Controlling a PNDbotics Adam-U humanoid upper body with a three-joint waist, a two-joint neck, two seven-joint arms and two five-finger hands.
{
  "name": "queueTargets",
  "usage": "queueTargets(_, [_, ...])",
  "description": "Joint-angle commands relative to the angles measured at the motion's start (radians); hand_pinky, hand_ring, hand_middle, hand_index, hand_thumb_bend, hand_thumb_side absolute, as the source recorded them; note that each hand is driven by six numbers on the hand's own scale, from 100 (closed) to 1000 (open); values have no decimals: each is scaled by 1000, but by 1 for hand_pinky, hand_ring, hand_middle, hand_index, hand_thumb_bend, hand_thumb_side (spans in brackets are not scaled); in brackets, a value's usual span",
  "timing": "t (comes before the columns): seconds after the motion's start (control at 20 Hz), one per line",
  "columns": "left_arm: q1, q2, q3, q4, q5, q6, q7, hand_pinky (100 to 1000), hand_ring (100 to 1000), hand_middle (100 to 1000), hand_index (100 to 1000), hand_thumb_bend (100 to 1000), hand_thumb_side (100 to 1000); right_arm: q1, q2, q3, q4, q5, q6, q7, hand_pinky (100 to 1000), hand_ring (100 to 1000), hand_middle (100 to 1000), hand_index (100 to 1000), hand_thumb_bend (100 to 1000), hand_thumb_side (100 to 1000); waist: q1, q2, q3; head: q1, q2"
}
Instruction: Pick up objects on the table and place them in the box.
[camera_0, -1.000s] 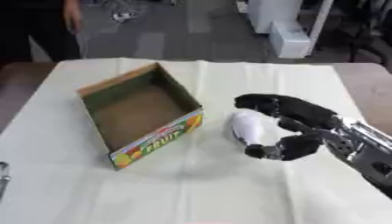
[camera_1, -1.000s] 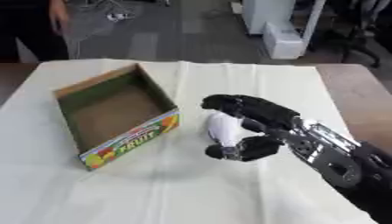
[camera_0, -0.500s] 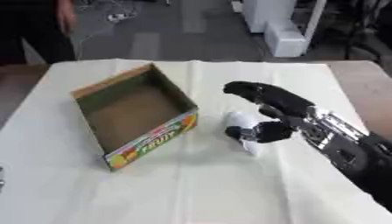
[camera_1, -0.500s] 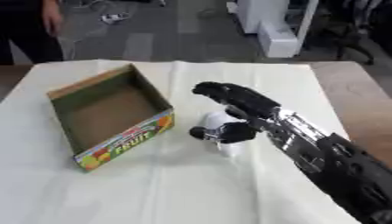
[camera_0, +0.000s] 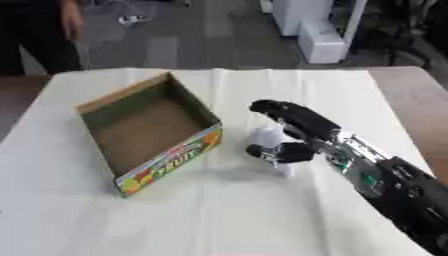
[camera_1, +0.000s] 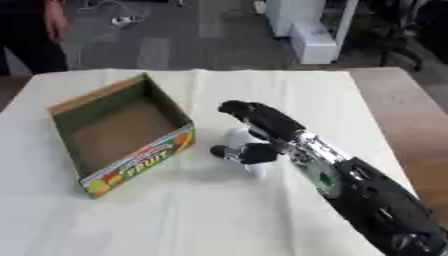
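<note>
Reaching our open right robot hand (camera_0: 293, 135) towards the white object (camera_0: 269, 141) just beside the empty box (camera_0: 149, 131), we judged it wise to lift clear of the near wall before releasing.

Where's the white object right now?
The white object is by the open right hand, not yet grasped, just right of the fruit box near the table's middle, on the cloth.

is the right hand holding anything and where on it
The right hand is holding nothing yet, open by a white object beside the box, fingers over its top and thumb by its lower near side.
</note>
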Motion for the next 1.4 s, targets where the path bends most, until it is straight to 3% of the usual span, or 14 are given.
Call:
queueTargets(0.05, [-10, 15, 1, -17, 2, -1, -2, 675, 642, 779, 837, 234, 741, -8, 5, -9, 15, 3, -6, -10, 940, 890, 959, 997, 624, 1000, 3, -8, 2, -11, -6])
queueTargets(0.7, [-12, 14, 1, -17, 5, -2, -3, 675, 642, 778, 837, 234, 742, -41, 19, -30, 70, 94, -25, -32, 932, 902, 962, 997, 605, 1000, 2, -10, 4, -11, -6])
queueTargets(1.4, [-11, 14, 0, -17, 3, -2, -5, 675, 642, 778, 837, 234, 742, -77, 42, -85, 145, 194, 10, -81, 941, 911, 959, 993, 592, 1000, 4, -9, 1, -15, -6])
